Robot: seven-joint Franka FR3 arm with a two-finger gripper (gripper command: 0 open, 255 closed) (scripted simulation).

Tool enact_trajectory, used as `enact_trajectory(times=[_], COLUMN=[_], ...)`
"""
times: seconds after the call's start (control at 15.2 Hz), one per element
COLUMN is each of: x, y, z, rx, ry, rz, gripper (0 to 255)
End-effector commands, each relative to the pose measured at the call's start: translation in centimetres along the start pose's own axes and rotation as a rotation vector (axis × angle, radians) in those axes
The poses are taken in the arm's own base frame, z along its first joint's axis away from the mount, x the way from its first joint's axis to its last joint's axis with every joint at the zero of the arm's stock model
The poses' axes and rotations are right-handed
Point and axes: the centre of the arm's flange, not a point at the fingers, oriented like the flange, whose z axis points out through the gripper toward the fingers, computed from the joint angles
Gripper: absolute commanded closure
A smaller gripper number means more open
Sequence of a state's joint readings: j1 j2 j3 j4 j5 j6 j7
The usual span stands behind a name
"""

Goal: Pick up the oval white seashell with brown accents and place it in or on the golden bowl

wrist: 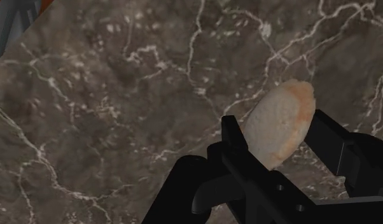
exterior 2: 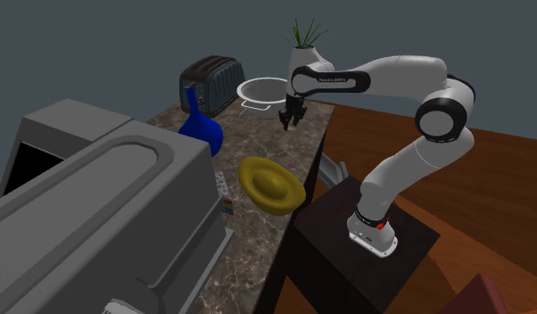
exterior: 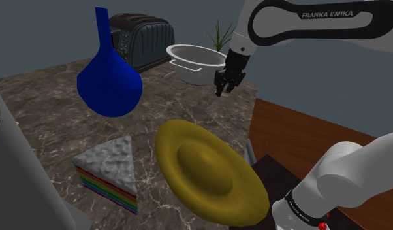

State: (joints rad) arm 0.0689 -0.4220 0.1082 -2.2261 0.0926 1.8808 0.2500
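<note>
Marble counter (exterior: 48, 121), gripper (exterior: 226, 90) around seashell (wrist: 282, 121), perhaps a colander (exterior: 192, 62) behind, golden bowl (exterior: 208, 170) apart

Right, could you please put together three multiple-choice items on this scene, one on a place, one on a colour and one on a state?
1. In the shoulder view, on which side of the cake slice does the golden bowl lie?
A. to its right
B. to its left
C. on top of it

2. What colour is the vase?
A. green
B. blue
C. red

3. In what state is the seashell?
A. lying in the golden bowl
B. lying on the cake slice
C. lying on the counter between the fingers of the gripper

Answers:
1 A: the golden bowl sits toward the shoulder view's right of the cake slice.
2 B: the vase's whole body and neck are deep blue.
3 C: the wrist view shows both black fingers around the seashell.
</note>
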Motion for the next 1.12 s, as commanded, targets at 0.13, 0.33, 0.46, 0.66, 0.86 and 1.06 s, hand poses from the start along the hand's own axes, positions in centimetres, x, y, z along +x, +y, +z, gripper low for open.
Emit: enact_trajectory(times=[0.13, 0.33, 0.46, 0.66, 0.86, 1.06], x=[0.2, 0.3, 0.3, 0.4, 0.5, 0.6], y=[-0.2, -0.3, -0.3, -0.4, -0.5, -0.6], z=[-2.0, -3.6, -4.7, -6.3, -7.8, -9.4], rx=[0.000, 0.000, 0.000, 0.000, 0.000, 0.000], ry=[-0.001, -0.001, -0.001, -0.001, -0.001, -0.001], rz=[0.000, 0.000, 0.000, 0.000, 0.000, 0.000], gripper=[255, 255, 255, 255, 255, 255])
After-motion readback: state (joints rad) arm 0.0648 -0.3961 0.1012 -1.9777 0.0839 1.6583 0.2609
